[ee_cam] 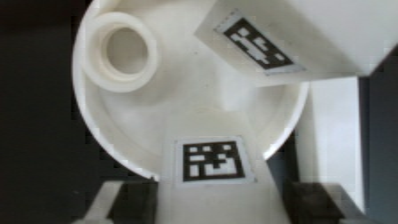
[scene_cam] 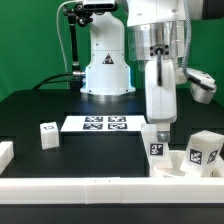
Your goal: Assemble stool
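Above the round seat (ee_cam: pixel 169 105) (smooth white plastic), the hand (ee_cam: pixel 226 200) is closed on a tagged leg.

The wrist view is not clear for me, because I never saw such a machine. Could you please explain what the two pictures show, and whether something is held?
The machine is one robot arm standing on a black table. At its end is the gripper, which has two fingers.

The exterior view comes from a camera off the arm. The wrist view comes from a camera on the arm's wrist, looking past the fingers.

On the table are loose white furniture parts. The round seat, with a round socket, fills the wrist view. One blocky leg lies at the exterior view's left, and another leg at its right. The black-and-white squares are tags.

The flat marker board is no furniture. White border rails run along the edge.

The fingers are closed on a tagged leg above the seat.
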Robot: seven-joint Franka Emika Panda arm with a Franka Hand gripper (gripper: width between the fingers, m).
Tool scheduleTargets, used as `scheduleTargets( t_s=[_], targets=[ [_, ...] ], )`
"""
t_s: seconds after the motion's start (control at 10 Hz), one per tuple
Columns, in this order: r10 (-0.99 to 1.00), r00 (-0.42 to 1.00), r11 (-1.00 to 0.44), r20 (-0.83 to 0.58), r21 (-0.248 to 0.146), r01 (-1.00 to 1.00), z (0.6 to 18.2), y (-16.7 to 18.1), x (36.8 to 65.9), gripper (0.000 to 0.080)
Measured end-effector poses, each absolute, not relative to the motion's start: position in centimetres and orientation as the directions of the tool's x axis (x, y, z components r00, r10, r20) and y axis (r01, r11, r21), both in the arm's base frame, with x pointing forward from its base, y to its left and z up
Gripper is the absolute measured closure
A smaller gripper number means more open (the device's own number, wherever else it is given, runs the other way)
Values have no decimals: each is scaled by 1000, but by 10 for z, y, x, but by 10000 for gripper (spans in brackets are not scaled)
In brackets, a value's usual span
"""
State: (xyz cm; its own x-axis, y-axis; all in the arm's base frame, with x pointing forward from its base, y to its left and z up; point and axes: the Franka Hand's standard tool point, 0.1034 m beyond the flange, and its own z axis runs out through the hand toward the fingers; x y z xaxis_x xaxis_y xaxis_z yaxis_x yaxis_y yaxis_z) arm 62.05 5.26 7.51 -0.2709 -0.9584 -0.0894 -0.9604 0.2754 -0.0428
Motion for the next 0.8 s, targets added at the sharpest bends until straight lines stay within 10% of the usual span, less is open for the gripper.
scheduleTargets(
  t_s=[0.4,0.5,0.8],
  targets=[
    [-948,-306,308,-90,-9,-951,76,53,620,457],
    [-949,-304,306,-90,-9,-952,75,53,620,288],
    [-984,-138,142,-108,-31,-989,98,11,613,157]
  ],
)
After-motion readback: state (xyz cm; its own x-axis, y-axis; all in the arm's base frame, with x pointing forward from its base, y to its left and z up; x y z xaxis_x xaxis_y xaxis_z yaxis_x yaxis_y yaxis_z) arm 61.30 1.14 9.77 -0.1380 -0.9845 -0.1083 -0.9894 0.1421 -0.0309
